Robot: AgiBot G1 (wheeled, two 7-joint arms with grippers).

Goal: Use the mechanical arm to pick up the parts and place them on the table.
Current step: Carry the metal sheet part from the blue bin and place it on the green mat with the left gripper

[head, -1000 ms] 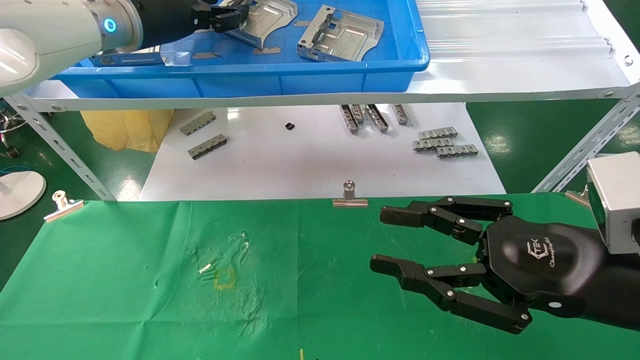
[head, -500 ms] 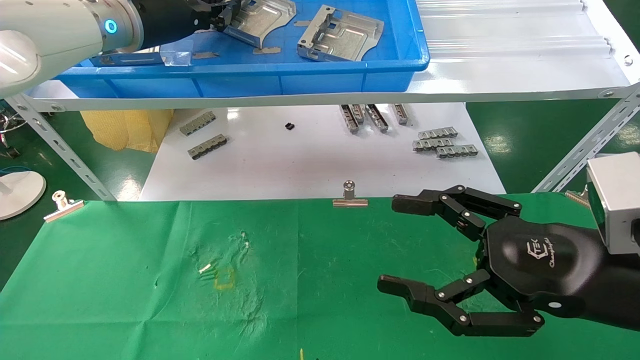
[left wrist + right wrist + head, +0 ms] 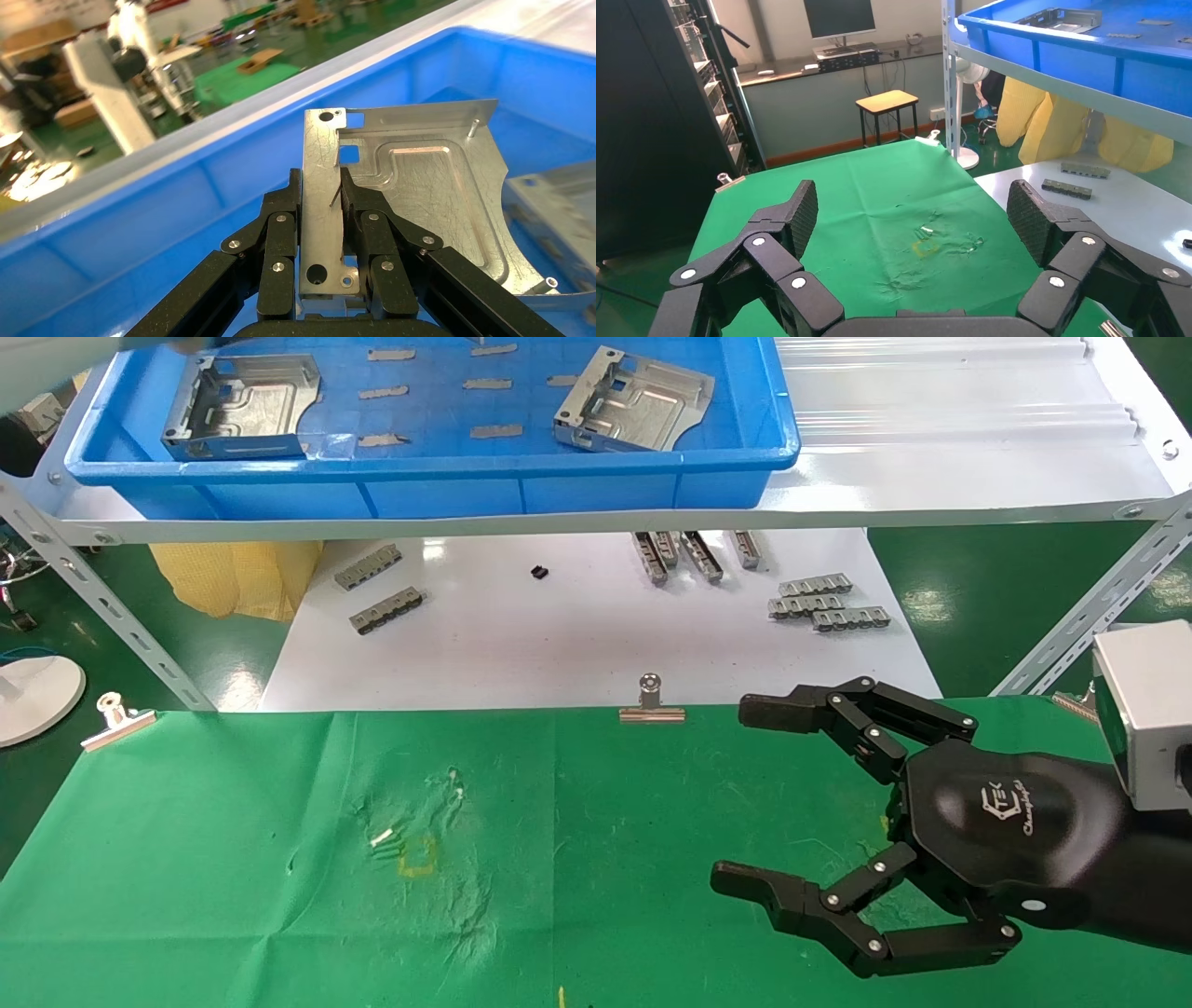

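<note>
Up in the left wrist view, the left gripper (image 3: 321, 210) is pinching the flat edge of a silvery part (image 3: 415, 203) between its black fingers (image 3: 281, 225), holding the bracket above the floor of the blue tray (image 3: 176, 189); in the head view this arm is showing only as a sliver at the far left corner. Two more parts are lying in the blue tray (image 3: 559, 477) on the shelf beyond the table's far edge: one part (image 3: 244, 407) at the tray's left end, another part (image 3: 635, 404) toward its right end. The right gripper (image 3: 731, 798) is hovering over the green table (image 3: 233, 859) near its right edge, fingers spread wide and gripping nothing. A binder clip (image 3: 652, 702) is clamping the table's far edge.
</note>
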